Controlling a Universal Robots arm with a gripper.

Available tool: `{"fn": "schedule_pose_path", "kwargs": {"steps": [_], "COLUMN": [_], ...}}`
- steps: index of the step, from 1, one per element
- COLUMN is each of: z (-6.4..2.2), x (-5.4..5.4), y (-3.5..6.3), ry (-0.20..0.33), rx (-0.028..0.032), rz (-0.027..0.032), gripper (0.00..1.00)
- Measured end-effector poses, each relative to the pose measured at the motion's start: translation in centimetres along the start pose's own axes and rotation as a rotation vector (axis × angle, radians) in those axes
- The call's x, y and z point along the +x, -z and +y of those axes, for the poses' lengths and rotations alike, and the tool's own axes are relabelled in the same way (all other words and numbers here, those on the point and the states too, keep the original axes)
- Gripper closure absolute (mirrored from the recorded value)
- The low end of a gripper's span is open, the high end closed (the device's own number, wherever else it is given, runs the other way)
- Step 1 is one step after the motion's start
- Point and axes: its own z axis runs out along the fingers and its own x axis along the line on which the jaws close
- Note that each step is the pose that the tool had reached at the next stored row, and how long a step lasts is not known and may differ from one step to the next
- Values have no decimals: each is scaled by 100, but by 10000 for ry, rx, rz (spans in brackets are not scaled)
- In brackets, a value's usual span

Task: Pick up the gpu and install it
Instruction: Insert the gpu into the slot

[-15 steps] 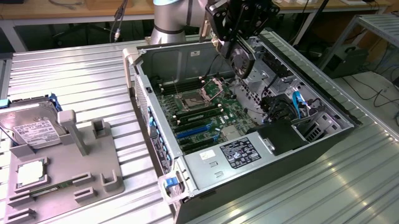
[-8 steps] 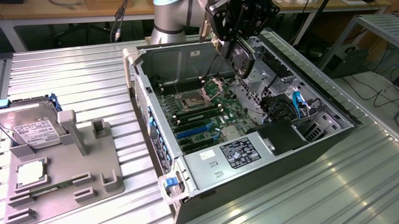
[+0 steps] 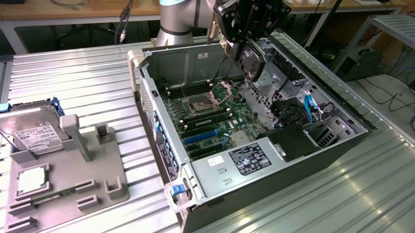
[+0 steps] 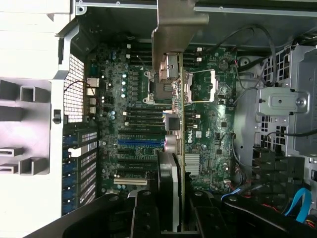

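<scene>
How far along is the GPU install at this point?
Done: the pick-up. The gpu is off the table and in the air.
In hand: the gripper is closed on the card, holding it on edge above the motherboard of the open case.
Left: seating it. The card hangs clear of the board, and the blue slot lies bare.

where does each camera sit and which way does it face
exterior view: off the arm, high up, looking down at an angle into the open computer case; the arm and gripper show.
wrist view: on the wrist, facing down along the gripper onto the motherboard; its fingers show.
shared: the gpu held in the gripper, the motherboard.
</scene>
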Motion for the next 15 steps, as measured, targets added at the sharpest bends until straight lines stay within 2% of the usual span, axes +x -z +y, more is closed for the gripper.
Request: {"fn": "schedule_pose_path", "kwargs": {"steps": [15], "z": [0], "x": [0], "y": [0], "ry": [924], "rx": [-11], "rz": [45], "gripper": [72]}}
